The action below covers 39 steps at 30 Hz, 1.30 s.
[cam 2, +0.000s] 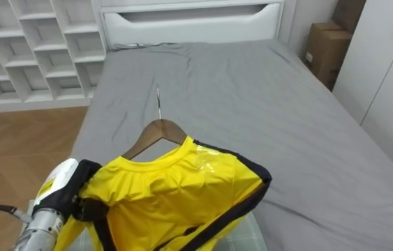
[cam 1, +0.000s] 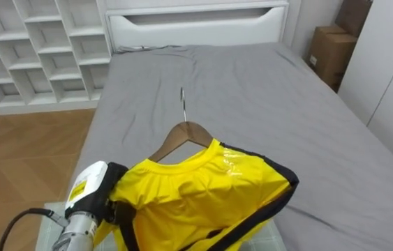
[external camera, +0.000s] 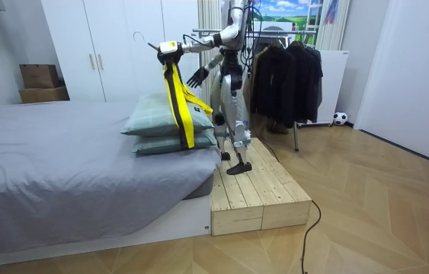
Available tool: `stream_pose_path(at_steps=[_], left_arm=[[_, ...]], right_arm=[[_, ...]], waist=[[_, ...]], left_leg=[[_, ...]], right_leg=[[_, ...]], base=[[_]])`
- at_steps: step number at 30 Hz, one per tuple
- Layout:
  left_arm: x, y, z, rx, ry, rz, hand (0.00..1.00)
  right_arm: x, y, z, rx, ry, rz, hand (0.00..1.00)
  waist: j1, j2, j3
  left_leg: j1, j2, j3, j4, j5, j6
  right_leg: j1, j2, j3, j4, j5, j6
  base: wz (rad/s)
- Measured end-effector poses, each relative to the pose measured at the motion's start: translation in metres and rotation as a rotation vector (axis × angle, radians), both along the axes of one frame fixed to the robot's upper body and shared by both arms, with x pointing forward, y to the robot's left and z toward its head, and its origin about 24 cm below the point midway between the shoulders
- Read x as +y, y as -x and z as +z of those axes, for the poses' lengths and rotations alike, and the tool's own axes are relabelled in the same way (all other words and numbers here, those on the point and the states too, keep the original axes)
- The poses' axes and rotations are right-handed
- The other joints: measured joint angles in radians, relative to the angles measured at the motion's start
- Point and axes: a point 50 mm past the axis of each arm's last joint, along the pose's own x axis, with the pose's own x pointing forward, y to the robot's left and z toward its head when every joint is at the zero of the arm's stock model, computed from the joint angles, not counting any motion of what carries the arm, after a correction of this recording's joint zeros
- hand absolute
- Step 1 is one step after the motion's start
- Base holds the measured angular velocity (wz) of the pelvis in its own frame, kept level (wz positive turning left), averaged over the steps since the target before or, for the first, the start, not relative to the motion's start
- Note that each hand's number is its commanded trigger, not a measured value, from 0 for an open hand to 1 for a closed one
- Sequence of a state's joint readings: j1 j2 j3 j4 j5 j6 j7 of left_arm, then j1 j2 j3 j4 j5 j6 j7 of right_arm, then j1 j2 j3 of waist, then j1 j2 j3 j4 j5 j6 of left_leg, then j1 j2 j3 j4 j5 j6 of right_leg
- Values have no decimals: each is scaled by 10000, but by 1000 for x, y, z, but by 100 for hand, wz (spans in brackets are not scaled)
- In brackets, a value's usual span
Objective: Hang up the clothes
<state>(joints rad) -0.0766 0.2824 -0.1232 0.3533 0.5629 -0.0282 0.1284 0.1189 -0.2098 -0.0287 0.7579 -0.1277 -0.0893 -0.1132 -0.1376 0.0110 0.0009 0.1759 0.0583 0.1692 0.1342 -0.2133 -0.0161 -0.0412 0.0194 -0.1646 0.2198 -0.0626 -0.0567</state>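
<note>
Yellow glossy shirt (cam 1: 210,199) drapes wooden hanger (cam 1: 186,134); left hand (cam 1: 114,199) grip unclear (right hand (external camera: 197,76) splayed).

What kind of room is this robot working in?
Most likely a bedroom: a large bed with a grey cover, tall white wardrobe doors, and a clothes rack hung with dark garments.

Site looks like a home bedroom. Landmark: the bed (cam 1: 252,104), with a grey sheet and a white headboard (cam 1: 196,24). As I face the headboard, white cubby shelving (cam 1: 35,49) stands left of the bed. White wardrobe doors (cam 1: 391,77) and a cardboard box (cam 1: 330,52) stand right of it. Two pillows (external camera: 164,125) lie stacked at the bed's foot end. Beyond the foot is a clothes rail (external camera: 296,135) of dark jackets (external camera: 286,76).
</note>
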Motion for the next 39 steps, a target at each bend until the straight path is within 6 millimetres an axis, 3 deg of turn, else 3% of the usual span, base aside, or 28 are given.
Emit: stream_pose_path(at_steps=[6,18,25,31,39], left_arm=[[-4,2,9,-428,-82,-206,100],[-1,22,-4,50,-238,-154,100],[-2,18,15,-765,-153,-160,100],[1,17,17,-884,-130,-55,100],[2,17,22,-1097,-129,2,100]], right_arm=[[3,-21,22,-1178,1461,975,0],[10,-49,70,-3557,4312,2172,0],[12,-57,89,-4657,4889,2066,0],[19,-66,116,-5926,5291,2202,0],[20,-68,124,-6255,5425,2290,0]], waist=[[29,78,19],[181,123,7],[378,23,39],[629,-2,49],[876,-104,20]], left_leg=[[180,-4,-2,-3,-3,3],[286,7,194,-5,-56,5],[445,-2,192,-1,-106,1],[596,7,241,-8,-133,-16],[599,5,183,-7,-135,-12]], right_leg=[[195,-5,4,-5,-29,22],[207,34,146,85,-75,28],[240,25,195,291,-189,43],[325,46,236,378,-250,36],[358,24,179,360,-255,42]], base=[[0],[-3],[-2],[-3],[2]])
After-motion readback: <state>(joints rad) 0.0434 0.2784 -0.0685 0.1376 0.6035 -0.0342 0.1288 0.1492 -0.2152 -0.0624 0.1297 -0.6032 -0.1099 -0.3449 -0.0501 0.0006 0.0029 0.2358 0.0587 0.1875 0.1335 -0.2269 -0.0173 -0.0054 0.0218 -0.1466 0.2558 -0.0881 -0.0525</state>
